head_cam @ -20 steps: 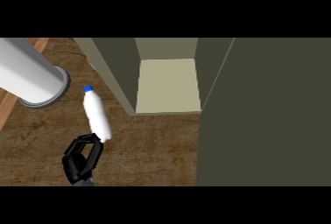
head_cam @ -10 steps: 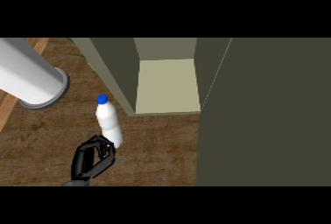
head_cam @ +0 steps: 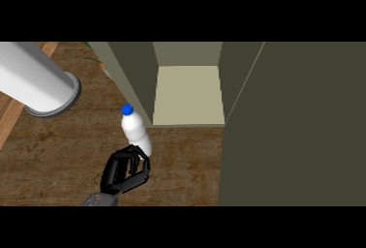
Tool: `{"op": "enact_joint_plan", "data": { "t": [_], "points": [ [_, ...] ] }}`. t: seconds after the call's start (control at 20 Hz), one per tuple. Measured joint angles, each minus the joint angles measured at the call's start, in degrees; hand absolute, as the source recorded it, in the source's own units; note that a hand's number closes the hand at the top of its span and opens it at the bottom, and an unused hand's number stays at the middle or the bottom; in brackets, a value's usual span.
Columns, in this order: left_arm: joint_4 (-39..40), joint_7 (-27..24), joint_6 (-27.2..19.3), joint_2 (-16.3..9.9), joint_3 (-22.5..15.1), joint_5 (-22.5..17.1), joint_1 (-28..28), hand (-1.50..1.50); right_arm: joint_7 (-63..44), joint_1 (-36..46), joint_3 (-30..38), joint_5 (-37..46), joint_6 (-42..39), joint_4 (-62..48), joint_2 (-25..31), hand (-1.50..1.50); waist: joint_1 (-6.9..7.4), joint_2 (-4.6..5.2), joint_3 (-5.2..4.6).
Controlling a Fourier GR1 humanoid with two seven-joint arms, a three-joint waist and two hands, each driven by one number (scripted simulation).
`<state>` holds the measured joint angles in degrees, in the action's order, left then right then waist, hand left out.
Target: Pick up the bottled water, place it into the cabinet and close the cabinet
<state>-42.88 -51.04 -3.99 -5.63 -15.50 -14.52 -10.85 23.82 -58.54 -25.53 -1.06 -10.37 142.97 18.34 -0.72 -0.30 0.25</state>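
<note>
bottled water (head_cam: 134, 130) moved nearer the cabinet (head_cam: 187, 94), left hand gripping.

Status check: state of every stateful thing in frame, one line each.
bottled water: cap on, held at its lower end, tilted, just outside the cabinet opening.
cabinet: open, light inner shelf bare, bottle not yet inside.
cabinet door: swung open at the view's right.
left hand: fingers curled round the bottle's base.
right hand: not in view.
</note>
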Motion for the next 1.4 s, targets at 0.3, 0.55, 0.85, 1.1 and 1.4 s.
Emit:
{"op": "enact_joint_plan", "data": {
  "t": [0.3,0.55,0.85,1.1,1.4],
  "points": [
    [-5.5,10.3,-5.4,4.3,-3.4,-0.8,-3.7,1.5,1.5,-1.1,0.5,-0.1,0.6,-0.1,0.5,-1.5,-0.11,0.18,-0.25],
    [-8.1,18.5,-10.3,5.7,-7.8,-2.4,-6.8,1.5,1.9,-0.8,2.7,-0.5,0.4,-0.2,1.2,-1.5,-0.27,0.4,-0.35],
    [-8.2,26.9,-16.7,5.7,-13.9,-7.3,-14.6,1.5,3.5,-1.4,3.8,-0.8,-0.3,-0.4,1.5,-1.5,-1.53,0.75,-0.57],
    [-5.1,30.5,-20.0,5.7,-14.0,-9.9,-23.5,1.5,5.2,-2.3,5.0,-1.0,-0.9,-0.5,1.8,-1.5,-2.09,0.84,-0.58],
    [2.7,30.9,-23.3,5.7,-8.4,-14.2,-33.5,1.5,5.9,-3.2,6.9,-1.6,-2.0,-0.4,2.5,-1.5,-2.4,0.96,-0.39]
  ]
}}
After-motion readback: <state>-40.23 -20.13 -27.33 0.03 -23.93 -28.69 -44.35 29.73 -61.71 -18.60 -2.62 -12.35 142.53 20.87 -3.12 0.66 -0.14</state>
